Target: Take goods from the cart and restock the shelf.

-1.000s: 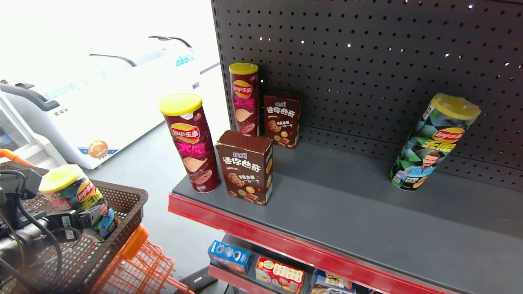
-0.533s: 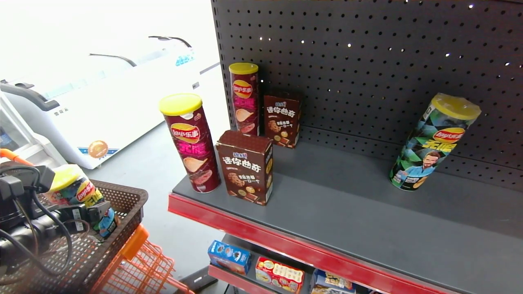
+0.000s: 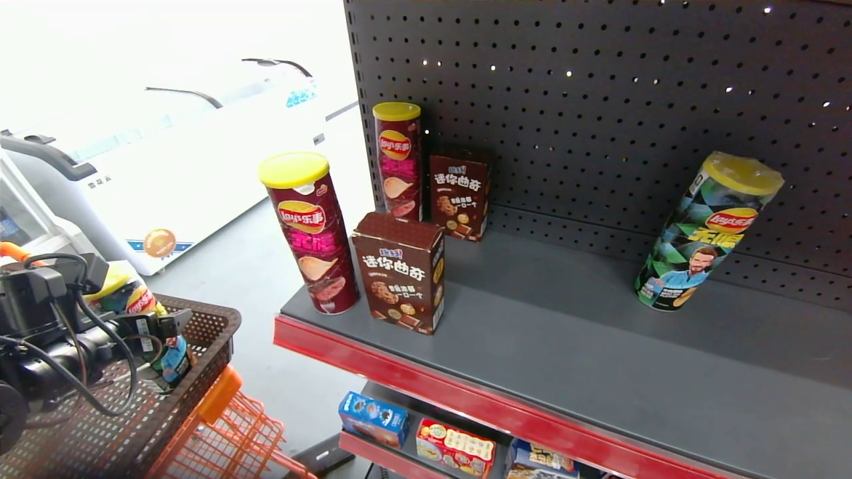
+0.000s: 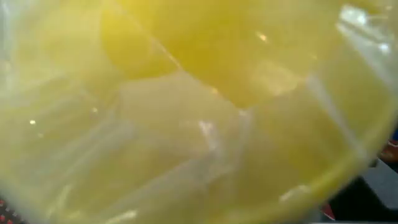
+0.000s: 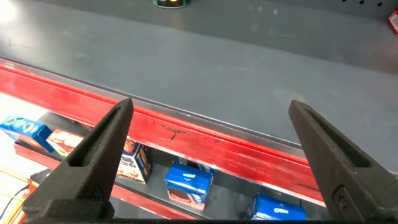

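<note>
Shelf [image 3: 566, 332] – grey deck with a red front lip, pegboard back [image 3: 599, 100] – is carrying at least six items. A teal chip can [image 3: 705, 233] is standing at the back right, close to the pegboard. Two maroon chip cans are standing upright at the left end: front maroon can [image 3: 309, 233] by the lip, rear maroon can [image 3: 398, 159] by the pegboard. A front cookie box [image 3: 401, 273] is sitting just beside the front maroon can; a rear cookie box [image 3: 459, 196] is sitting just beside the rear one.

Cart [image 3: 206, 332], a brown mesh basket on an orange frame, is standing left of the shelf. Cart can [image 3: 133, 299], yellow-lidded, is standing tilted inside it.

Left gripper [image 3: 160, 327] is crossing the cart can's middle – grip state cannot be told. The yellow lid [image 4: 186, 124] is sitting very close to the left wrist camera.

Right gripper [image 5: 210, 106] is hanging by the shelf's red lip, spread wide, holding nothing.
</note>
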Controlling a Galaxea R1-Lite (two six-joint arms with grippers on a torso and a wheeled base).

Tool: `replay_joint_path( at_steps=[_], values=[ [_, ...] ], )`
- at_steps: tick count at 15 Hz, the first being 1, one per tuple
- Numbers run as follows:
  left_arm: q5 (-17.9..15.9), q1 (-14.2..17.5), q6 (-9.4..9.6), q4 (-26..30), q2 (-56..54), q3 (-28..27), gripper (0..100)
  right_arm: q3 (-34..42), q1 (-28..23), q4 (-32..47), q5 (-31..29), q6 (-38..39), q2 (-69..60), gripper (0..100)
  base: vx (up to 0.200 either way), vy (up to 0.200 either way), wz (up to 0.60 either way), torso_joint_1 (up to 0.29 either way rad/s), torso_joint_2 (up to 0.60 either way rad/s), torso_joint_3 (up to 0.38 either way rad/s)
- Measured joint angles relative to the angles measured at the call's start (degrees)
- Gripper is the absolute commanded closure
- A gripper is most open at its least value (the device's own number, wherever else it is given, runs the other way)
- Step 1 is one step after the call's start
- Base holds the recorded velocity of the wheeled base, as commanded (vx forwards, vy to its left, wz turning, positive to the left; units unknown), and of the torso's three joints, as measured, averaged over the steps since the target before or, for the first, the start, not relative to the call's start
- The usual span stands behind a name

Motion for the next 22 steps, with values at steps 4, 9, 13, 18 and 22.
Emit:
replay_joint_path(
  at_steps=[4,9,13,18,22],
  values=[
    [-0.05,-0.07,-0.32,-1.69,2.12,-0.46,100,0.00,0.00,0.02,0.00,0.00,0.00,0,0.000,0.000,0.00,0.000,0.00,0.000],
    [-0.11,-1.05,-0.59,-1.89,3.56,-2.41,100,0.00,0.00,0.00,0.00,0.00,0.00,0,0.000,0.000,0.00,0.000,0.00,0.000],
    [-0.43,-2.45,-0.21,-1.67,1.16,-3.02,100,0.00,0.00,0.02,0.01,0.00,0.00,0,0.000,0.000,0.00,0.000,0.00,0.000],
    [-3.58,-7.11,4.68,0.62,-9.40,-3.11,100,0.00,0.00,0.02,0.01,0.00,0.00,0,0.000,0.000,0.00,0.000,0.00,0.000],
    [-4.64,-10.23,5.69,1.41,-15.82,-3.99,100,0.00,0.00,0.00,0.00,0.00,0.00,0,0.000,0.000,0.00,0.000,0.00,0.000]
  ],
)
